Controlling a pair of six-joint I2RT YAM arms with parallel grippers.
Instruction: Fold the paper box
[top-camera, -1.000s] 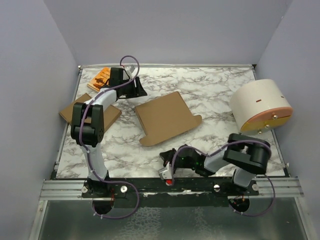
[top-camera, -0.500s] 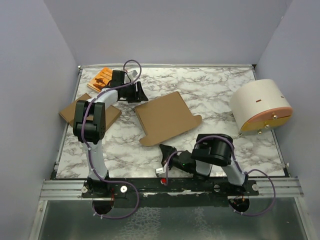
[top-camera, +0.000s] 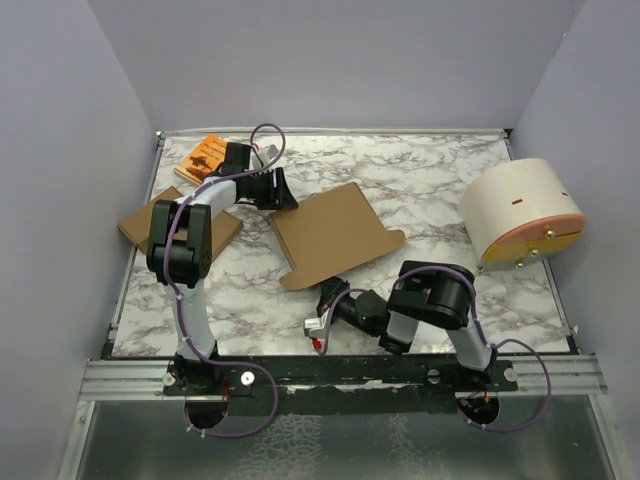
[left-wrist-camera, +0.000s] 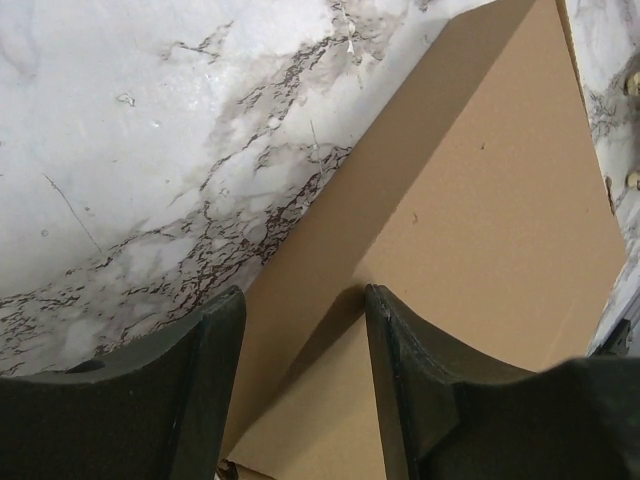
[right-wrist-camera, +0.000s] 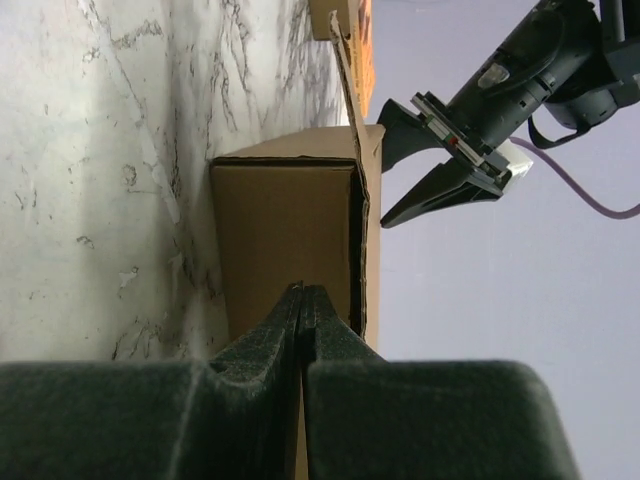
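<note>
If shoved rather than creased, could send the box (top-camera: 335, 235), lying mid-bench, skidding over the slick top; light, flat cardboard offering little grip. Could also crush a flap where the right fingers (right-wrist-camera: 262, 350), pressed together and empty, sit at its near edge, or miss the thin far edge straddled by the left fingers (left-wrist-camera: 215, 390), apart and holding nothing. Plain brown board, matte, stiff, die-cut with rounded tabs. Glossy bench (top-camera: 430, 180), white marble pattern veined grey.
</note>
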